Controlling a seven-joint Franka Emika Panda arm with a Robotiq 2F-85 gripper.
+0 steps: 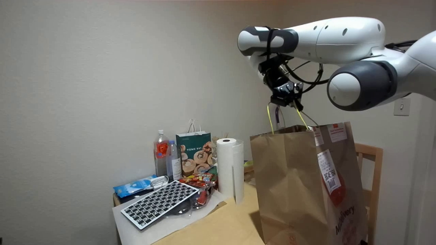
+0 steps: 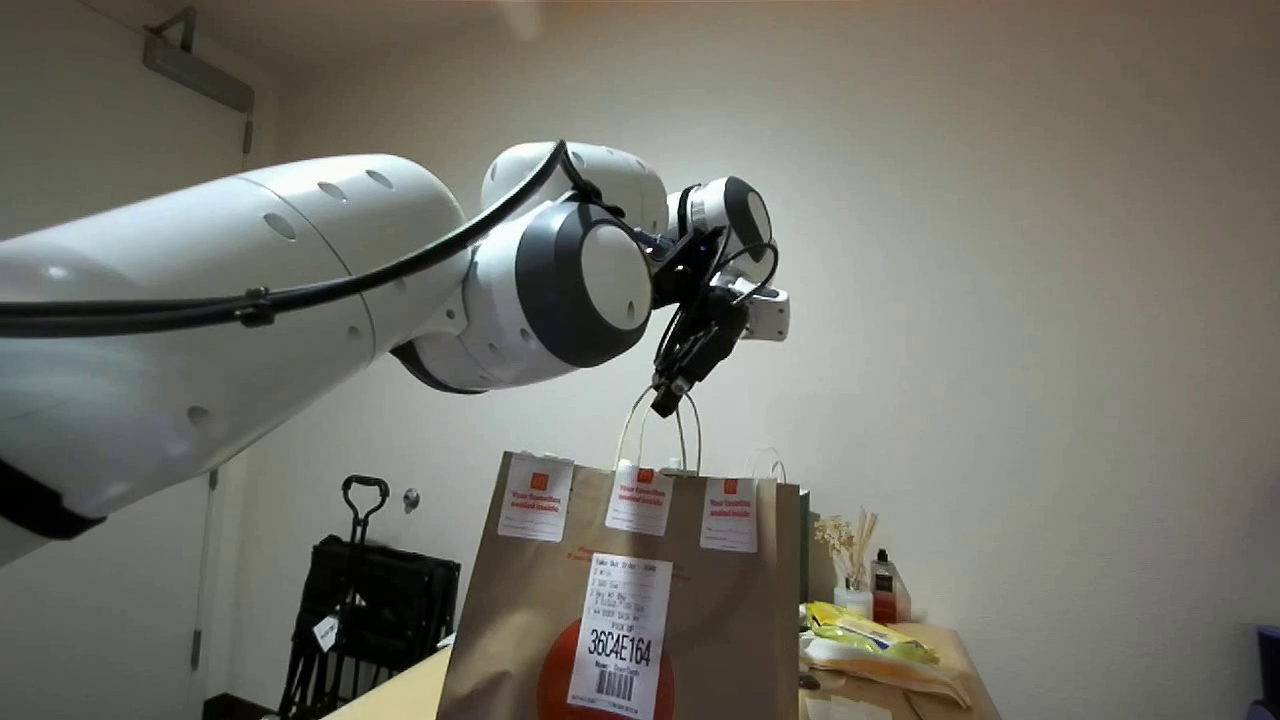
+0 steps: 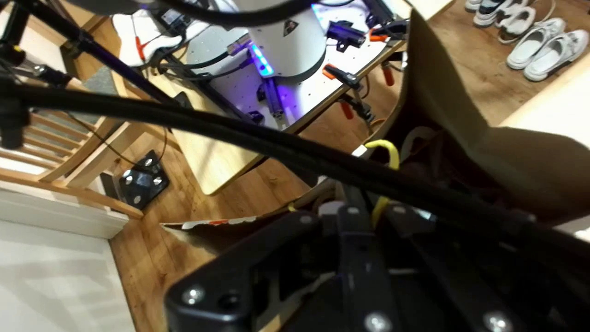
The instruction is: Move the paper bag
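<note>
In an exterior view, the checkerboard (image 1: 160, 204) is left of the roll (image 1: 224, 166); the bag (image 1: 289, 183) is roughly upright to the roll's right, base out of frame; expect soft, creasable paper, probably light, though the inside is too dark to read; lift by the handles (image 1: 300, 115), not the paper, which could tear; the gripper (image 1: 293, 104), above and right of the roll, appears closed on the handles, no clear gap visible.

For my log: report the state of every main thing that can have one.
Paper bag: open-topped, bottom out of view
Gripper: at the handles, shut
Large bottle: upright, looks capped
Small bottle: upright, capped
Towel roll: upright, partly unrolled
Green bag: upright
Base light: lit blue
</note>
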